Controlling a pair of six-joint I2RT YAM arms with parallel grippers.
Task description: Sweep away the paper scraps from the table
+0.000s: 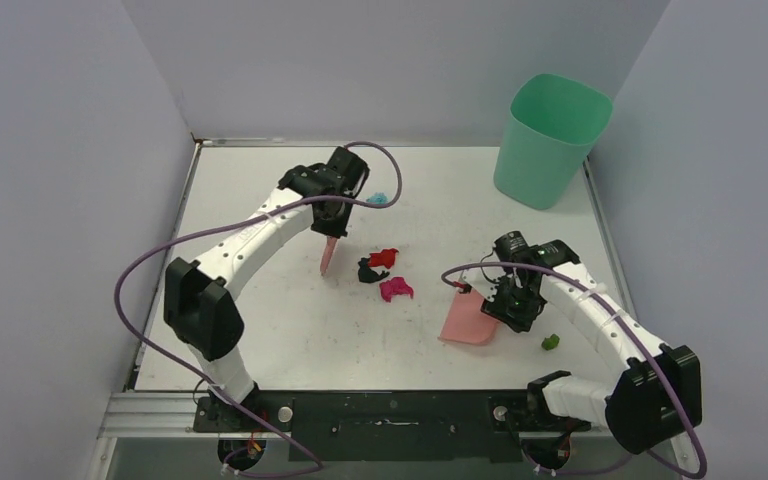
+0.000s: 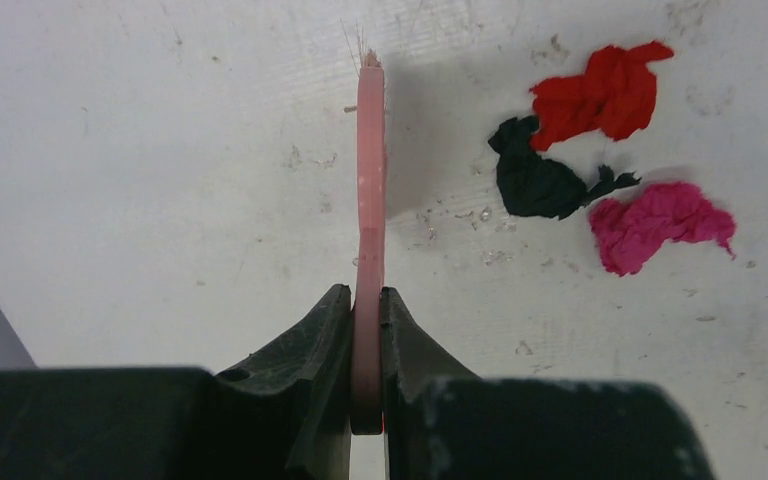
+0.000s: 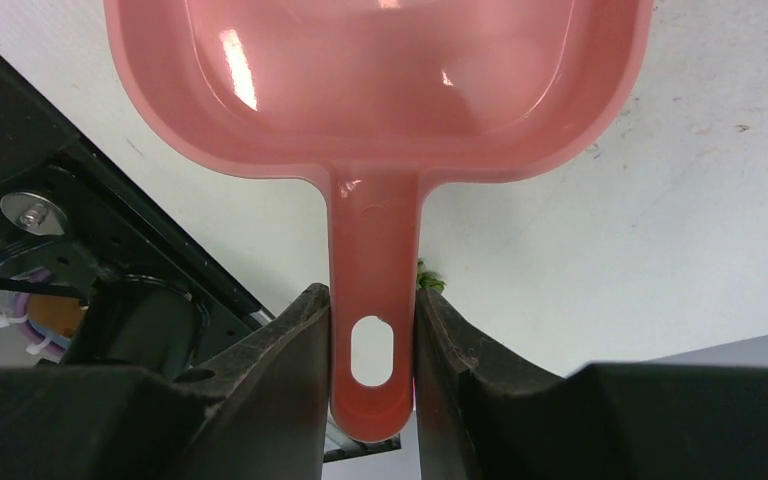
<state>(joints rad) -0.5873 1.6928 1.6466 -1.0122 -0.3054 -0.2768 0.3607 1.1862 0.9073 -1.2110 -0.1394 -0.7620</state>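
On the table (image 1: 260, 330) lie a red scrap (image 1: 384, 257), a black scrap (image 1: 369, 272) and a magenta scrap (image 1: 396, 290) in a tight group at the middle. A light blue scrap (image 1: 377, 198) lies farther back, a green scrap (image 1: 551, 342) at the front right. My left gripper (image 1: 331, 222) is shut on the pink brush (image 1: 327, 257), whose tip stands just left of the group. In the left wrist view the brush (image 2: 370, 190) points away, with the red (image 2: 600, 95), black (image 2: 540, 180) and magenta (image 2: 655, 225) scraps to its right. My right gripper (image 1: 507, 300) is shut on the pink dustpan (image 1: 468, 320) by its handle (image 3: 373, 300).
A green bin (image 1: 550, 140) stands at the back right corner. Grey walls close in the left, back and right sides. A black rail (image 1: 390, 410) runs along the front edge with both arm bases on it.
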